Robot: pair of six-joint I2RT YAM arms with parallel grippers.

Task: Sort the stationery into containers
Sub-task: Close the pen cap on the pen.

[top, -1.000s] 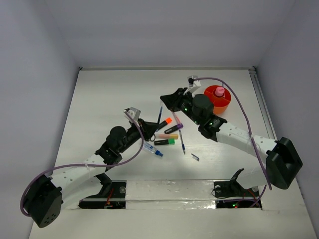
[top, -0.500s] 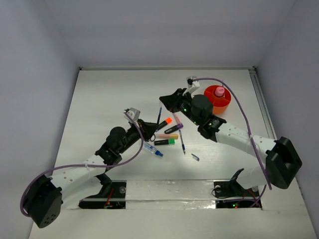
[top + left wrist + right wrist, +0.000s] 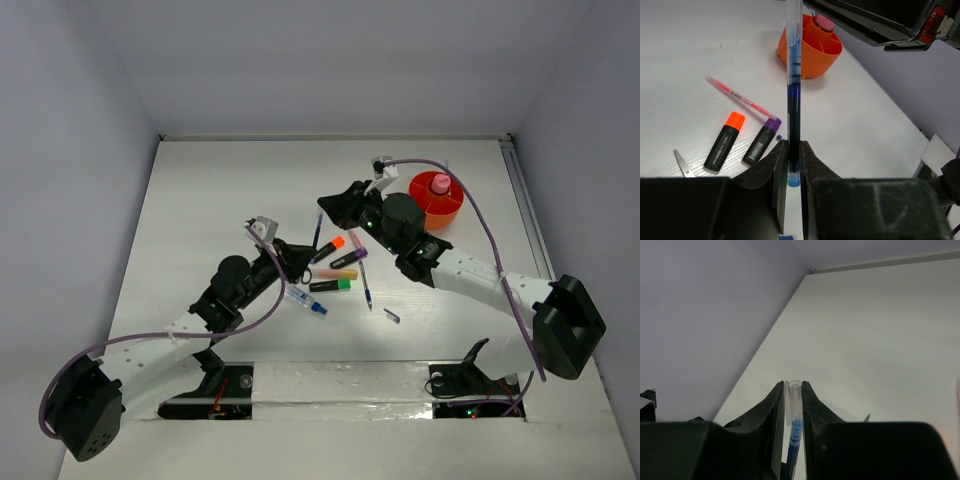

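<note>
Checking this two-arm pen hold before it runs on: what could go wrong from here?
1. Left gripper and right gripper both clamp the same blue pen; if either arm pulls before one releases, it may bend or twist out.
2. The right gripper pinches near its clear end; that hold could slip.
3. Dropped, it would likely land by the orange highlighter, not in the orange cup.

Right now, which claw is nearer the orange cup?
Right. The right claw grips the blue pen at its far end, about level with the orange cup; the left claw grips its near end, farther off.
</note>
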